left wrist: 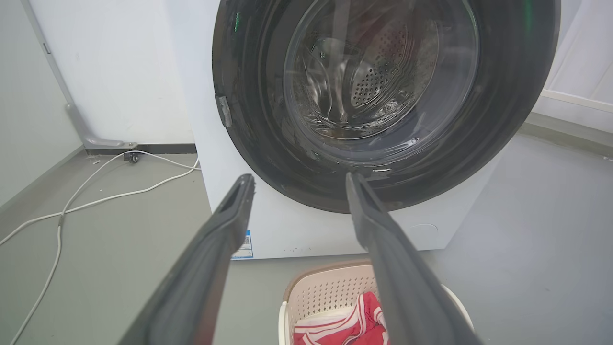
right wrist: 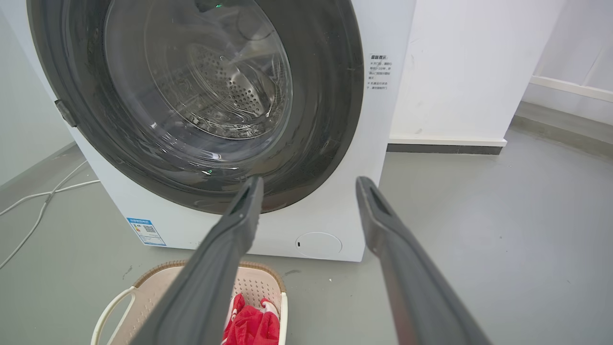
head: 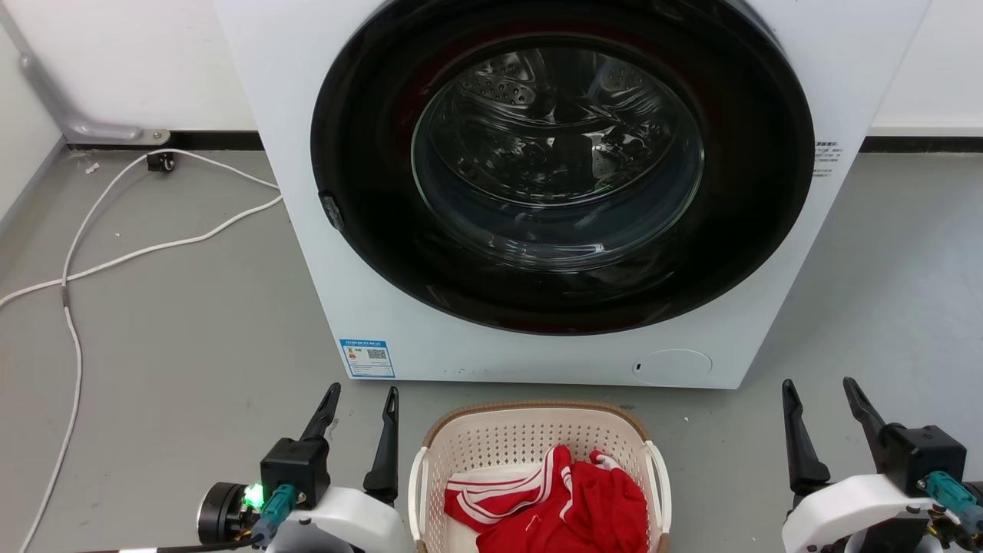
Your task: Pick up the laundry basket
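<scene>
The laundry basket [head: 530,438] is cream perforated plastic with a brown woven-look rim and white loop handles. It sits on the floor at the bottom middle of the head view and holds red and white clothing [head: 553,499]. My left gripper [head: 362,403] is open to the basket's left, apart from it. My right gripper [head: 822,393] is open further off to its right. The basket [left wrist: 325,292] shows below the left fingers in the left wrist view. In the right wrist view the basket [right wrist: 258,287] lies at the lower left, partly behind a finger.
A white front-loading washing machine [head: 553,192] with a shut dark round door stands right behind the basket. White cables [head: 115,253] run over the grey floor at the left, near the wall. Open floor lies to the right of the machine.
</scene>
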Robot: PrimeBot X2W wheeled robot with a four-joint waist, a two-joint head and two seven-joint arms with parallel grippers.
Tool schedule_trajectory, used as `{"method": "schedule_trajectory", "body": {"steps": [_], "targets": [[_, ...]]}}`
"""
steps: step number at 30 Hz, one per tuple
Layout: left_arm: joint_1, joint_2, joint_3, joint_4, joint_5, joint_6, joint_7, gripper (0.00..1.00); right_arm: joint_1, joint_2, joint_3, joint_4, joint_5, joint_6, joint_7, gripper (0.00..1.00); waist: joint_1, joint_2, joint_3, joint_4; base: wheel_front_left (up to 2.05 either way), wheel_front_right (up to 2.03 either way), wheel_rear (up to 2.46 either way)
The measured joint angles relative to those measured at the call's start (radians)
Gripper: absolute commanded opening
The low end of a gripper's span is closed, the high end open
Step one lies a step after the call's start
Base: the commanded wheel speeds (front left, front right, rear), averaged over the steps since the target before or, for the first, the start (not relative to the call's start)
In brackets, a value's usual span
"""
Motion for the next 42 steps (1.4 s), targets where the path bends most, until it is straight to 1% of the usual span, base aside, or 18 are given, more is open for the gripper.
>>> {"method": "schedule_trajectory", "body": {"steps": [4,15,23,37,42], "targets": [[-0.001,0.0,-0.003,0.004,0.031,0.002,-0.007,1.0,0.005,0.0,0.001,-0.004,-0.033,0.0,-0.002,1.0,0.0,0.0,-0.001,0.001,0.0,0.0,0.0],[-0.002,-0.015,0.008,0.007,0.077,0.001,-0.027,1.0,0.015,0.0,0.0,-0.004,-0.037,0.0,-0.011,1.0,0.0,0.0,-0.004,0.003,0.0,0.0,0.0],[-0.001,-0.03,0.026,0.011,0.101,-0.018,-0.037,1.0,0.015,0.0,-0.003,0.002,-0.042,0.0,-0.02,1.0,0.0,0.0,-0.004,0.003,0.0,0.0,0.0],[0.001,-0.051,0.058,0.036,0.077,-0.043,-0.039,1.0,0.014,0.0,-0.003,0.019,-0.011,0.0,-0.014,1.0,0.0,0.0,0.005,0.002,0.0,0.0,0.0],[-0.011,-0.054,0.06,0.066,0.076,-0.056,-0.04,1.0,0.007,0.0,-0.012,0.037,-0.001,0.0,-0.011,1.0,0.0,0.0,0.022,0.001,0.0,0.0,0.0]]}}
